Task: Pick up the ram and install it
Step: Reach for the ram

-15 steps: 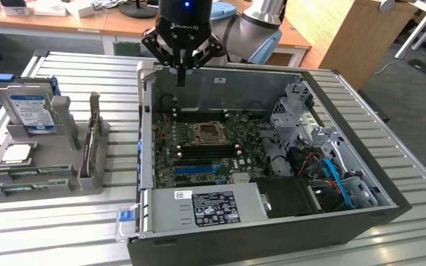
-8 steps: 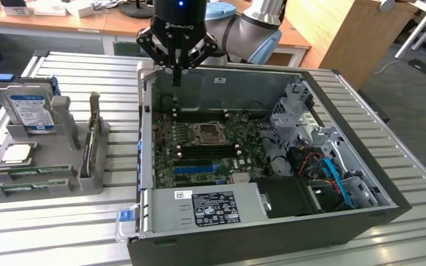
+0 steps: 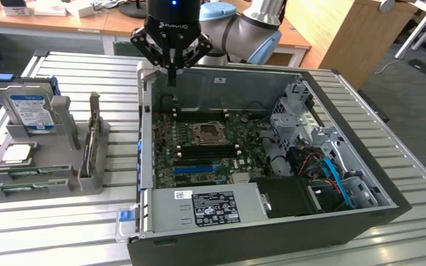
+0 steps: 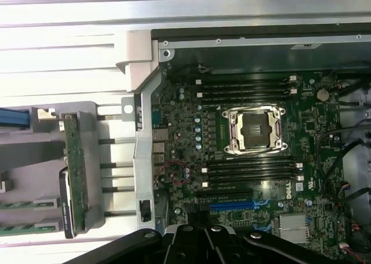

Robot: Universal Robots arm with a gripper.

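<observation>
Robot hand (image 3: 172,77), fingers pressed together and empty, hangs over the open computer case (image 3: 221,83). The ram (image 3: 92,133) stands in a grey holder (image 3: 60,108), below and beside the hand. It is not yet picked up, so nothing appears installed.

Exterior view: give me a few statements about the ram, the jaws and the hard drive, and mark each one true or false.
1. The ram stands on edge in the grey holder beside the computer case. True.
2. The jaws are clamped on the ram. False: they are shut on nothing, up over the far side of the case, apart from the ram.
3. The hard drive sits inside the case. False: it stands in the holder.
4. The case lies open, with the motherboard showing. True.
</observation>
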